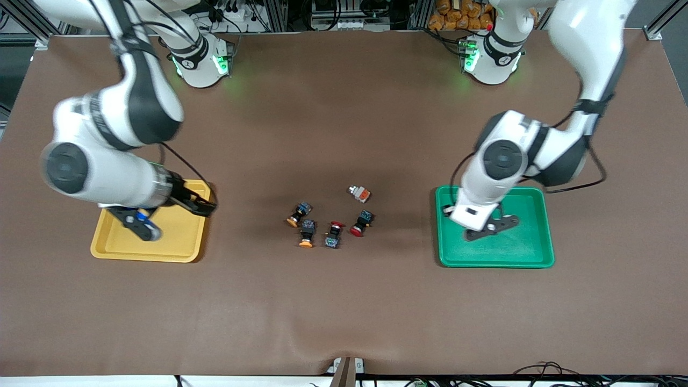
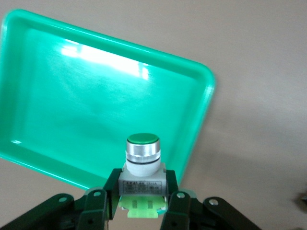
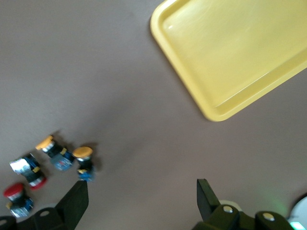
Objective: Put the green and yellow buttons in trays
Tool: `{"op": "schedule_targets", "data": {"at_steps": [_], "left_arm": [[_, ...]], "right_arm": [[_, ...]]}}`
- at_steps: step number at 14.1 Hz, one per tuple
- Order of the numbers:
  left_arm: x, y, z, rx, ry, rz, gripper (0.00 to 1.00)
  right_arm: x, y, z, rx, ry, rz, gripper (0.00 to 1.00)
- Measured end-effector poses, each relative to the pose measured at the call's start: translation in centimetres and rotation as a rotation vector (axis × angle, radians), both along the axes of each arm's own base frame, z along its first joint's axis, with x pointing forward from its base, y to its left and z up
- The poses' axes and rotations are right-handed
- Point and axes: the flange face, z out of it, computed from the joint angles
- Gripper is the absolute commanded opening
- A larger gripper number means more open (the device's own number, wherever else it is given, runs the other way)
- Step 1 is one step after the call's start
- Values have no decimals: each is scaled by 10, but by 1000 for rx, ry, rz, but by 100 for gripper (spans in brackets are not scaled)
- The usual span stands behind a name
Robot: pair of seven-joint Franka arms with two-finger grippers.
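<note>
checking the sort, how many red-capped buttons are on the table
2: one red-capped button nearest the front camera in the cluster between the trays, the other red-capped button beside it toward the green tray.

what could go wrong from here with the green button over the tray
1. The left gripper holds the green button only by its whitish base, over the green tray's rim nearest the pile rather than its middle; released here, it might bounce out.
2. The right gripper, open over the yellow tray, must pick yellow buttons lying close beside red ones; a wrong grab seems possible.

front: high, faces robots, whole table | wrists: close, downward, showing its trays and buttons
</note>
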Motion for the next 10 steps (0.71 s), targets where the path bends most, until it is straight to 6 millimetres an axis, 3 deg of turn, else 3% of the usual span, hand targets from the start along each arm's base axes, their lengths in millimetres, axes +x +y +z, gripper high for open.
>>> {"op": "schedule_targets", "data": {"at_steps": [2, 6, 10], "left_arm": [[7, 39, -1, -4, 31, 0, 0], [6, 85, -21, 4, 82, 7, 0], [6, 120, -38, 8, 108, 15, 0]], "right_arm": [[2, 35, -34, -15, -11, -43, 100], [-10, 102, -106, -47, -2, -67, 100], [-24, 138, -157, -60, -19, -86, 100]]}}
